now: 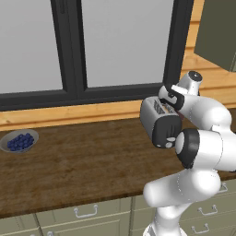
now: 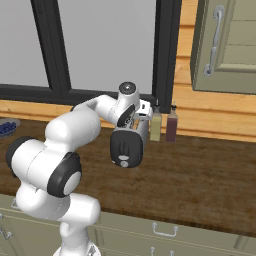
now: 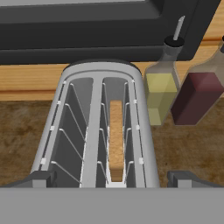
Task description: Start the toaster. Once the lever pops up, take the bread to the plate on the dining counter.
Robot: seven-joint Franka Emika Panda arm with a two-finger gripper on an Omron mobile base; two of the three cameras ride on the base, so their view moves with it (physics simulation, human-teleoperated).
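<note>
Bread (image 3: 116, 140) stands on edge in the right-hand slot of the toaster (image 3: 98, 127), sunk between the wire guides with its crust top below the slot rim. The toaster sits near the back edge of the wood-grain counter (image 1: 83, 166), under the window, its black end panel (image 2: 126, 148) facing the counter's front edge. The gripper (image 3: 109, 177) hangs just above the toaster's near end, released, its two dark fingertips (image 3: 37, 178) spread wider than the toaster body. Two bottles, a yellow bottle (image 3: 159, 94) and a dark red bottle (image 3: 197, 96), stand just beside the toaster. A grey bowl of blueberries (image 1: 19, 141) rests toward the counter's left end. The lever probably lies on that panel, but I cannot make it out.
</note>
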